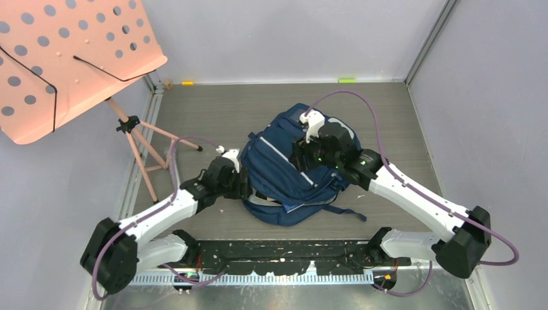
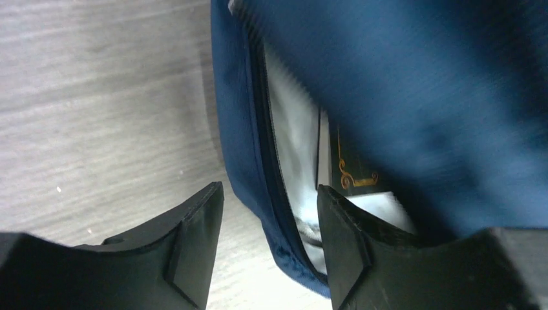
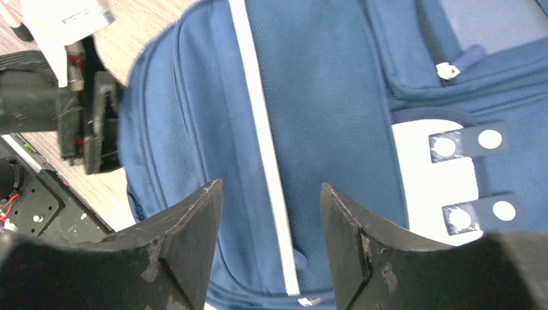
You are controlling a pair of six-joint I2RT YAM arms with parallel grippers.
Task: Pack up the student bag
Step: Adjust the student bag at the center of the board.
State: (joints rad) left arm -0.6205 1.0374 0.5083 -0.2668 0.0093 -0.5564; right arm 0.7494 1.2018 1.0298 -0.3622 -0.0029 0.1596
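Grey worktop (image 1: pixel 400 123); student bag (image 1: pixel 291 171) lies flat on it between both arms, front face up, long axis running away from the bases with a slight tilt. Left end effector (image 2: pixel 270 194) is parted and holds nothing at the bag's left edge, the unzipped rim (image 2: pixel 249 161) passing loose between its fingers and a dark cover with a gold clef (image 2: pixel 352 177) just ahead-right inside; right end effector (image 3: pixel 271 187) is parted, empty, over the front panel, white stripe (image 3: pixel 258 116) running straight ahead. Judgement: the opening lies nearer the left arm
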